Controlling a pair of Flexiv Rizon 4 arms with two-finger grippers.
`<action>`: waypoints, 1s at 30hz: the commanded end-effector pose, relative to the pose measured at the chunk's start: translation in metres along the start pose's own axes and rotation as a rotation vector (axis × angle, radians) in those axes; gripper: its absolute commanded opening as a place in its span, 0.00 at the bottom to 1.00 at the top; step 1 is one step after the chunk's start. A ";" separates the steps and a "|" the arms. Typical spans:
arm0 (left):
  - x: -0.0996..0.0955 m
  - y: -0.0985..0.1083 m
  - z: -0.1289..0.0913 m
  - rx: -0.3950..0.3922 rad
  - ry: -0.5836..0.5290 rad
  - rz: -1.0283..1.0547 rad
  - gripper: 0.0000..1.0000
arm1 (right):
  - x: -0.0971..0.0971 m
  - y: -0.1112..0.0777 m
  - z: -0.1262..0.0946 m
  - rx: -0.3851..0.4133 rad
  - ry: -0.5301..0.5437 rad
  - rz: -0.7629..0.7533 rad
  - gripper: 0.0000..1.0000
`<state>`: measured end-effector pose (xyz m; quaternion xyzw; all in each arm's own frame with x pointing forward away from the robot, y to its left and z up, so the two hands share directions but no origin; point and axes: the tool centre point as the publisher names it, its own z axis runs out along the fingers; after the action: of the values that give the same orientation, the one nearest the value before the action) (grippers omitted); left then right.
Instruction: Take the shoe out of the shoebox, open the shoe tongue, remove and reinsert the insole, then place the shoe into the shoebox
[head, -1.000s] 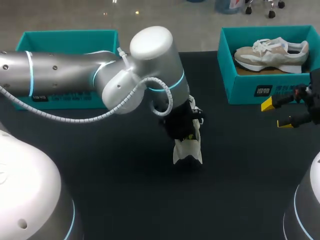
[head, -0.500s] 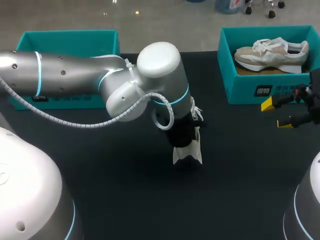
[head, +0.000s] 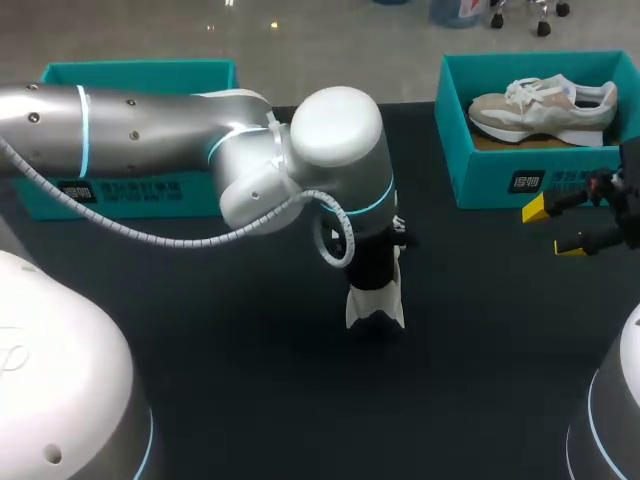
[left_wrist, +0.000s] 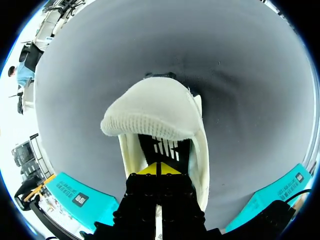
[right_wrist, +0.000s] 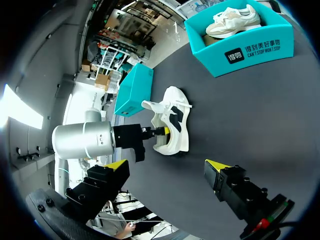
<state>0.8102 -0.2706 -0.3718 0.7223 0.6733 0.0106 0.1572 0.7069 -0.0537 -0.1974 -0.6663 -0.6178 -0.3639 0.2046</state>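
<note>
Black table, mid-area, holds shoe, long axis in line w/ our L gripper, heel ahead, tips together inside opening (no grip confirmed); R gripper spread wide, far right.

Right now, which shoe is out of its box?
The white shoe standing on the black table, with the left pincer reaching into it. The other shoe lies inside the teal box.
</note>
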 end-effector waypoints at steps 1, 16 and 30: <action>-0.002 -0.009 -0.001 -0.023 0.002 -0.008 0.00 | 0.000 -0.001 0.000 -0.001 -0.004 0.002 1.00; -0.001 -0.019 0.006 -0.040 0.051 -0.031 0.00 | 0.000 -0.001 0.000 -0.001 -0.004 0.002 1.00; 0.007 0.022 -0.026 -0.296 0.099 -0.022 0.00 | 0.000 -0.001 0.000 -0.001 -0.004 0.002 1.00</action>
<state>0.8293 -0.2617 -0.3465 0.6876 0.6814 0.1299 0.2147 0.7069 -0.0537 -0.1973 -0.6663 -0.6178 -0.3639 0.2046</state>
